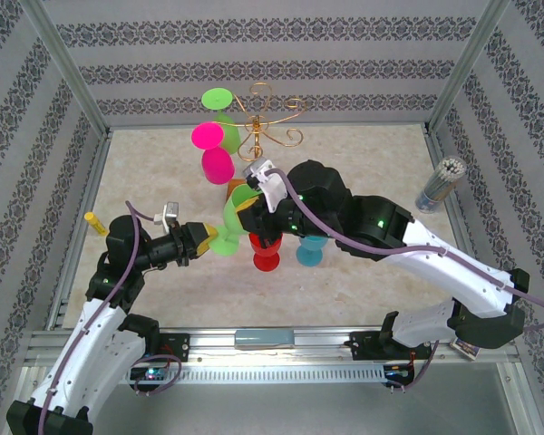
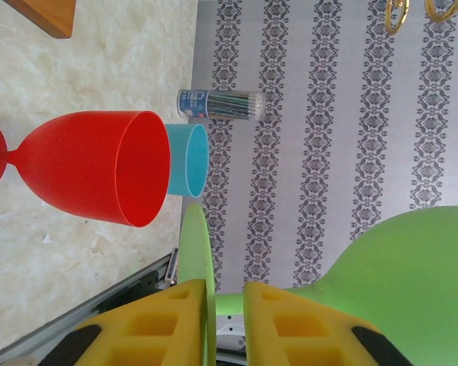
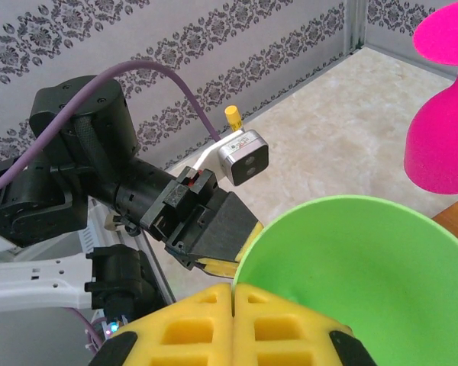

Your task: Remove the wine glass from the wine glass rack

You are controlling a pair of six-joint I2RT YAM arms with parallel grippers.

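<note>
The right robot arm holds one lime-green wine glass [image 1: 238, 216] as the left one lets go of it, in the air above the middle of the marbled worktop [image 1: 372, 159]. The glass lies tilted on its side, clear of the gold scroll arms and just nearer than the wine glass rack [image 1: 265, 118], which stands at the far centre on a brown wooden base [image 2: 49, 14].

The left end effector [image 1: 216, 240] comes in from the near left. In the left wrist view its yellow fingers [image 2: 156, 320] are opening, letting go of the thin round foot of the glass, seen edge-on.

The right end effector [image 1: 254, 201] reaches in from the right. In the right wrist view its yellow pads [image 3: 191, 324] are pressed almost together, and the rim of the green bowl [image 3: 351, 259] meets them at the seam.

A bright pink wine glass [image 1: 217, 165] and a green wine glass [image 1: 218, 98] hang upside down on the left side of the rack.

A red wine glass [image 1: 266, 254] and a teal wine glass [image 1: 310, 252] stand upright side by side on the worktop, just nearer than the held glass.

A clear tube of pens [image 1: 438, 186] stands at the far right, and a yellow marker [image 1: 95, 222] lies at the left edge.
</note>
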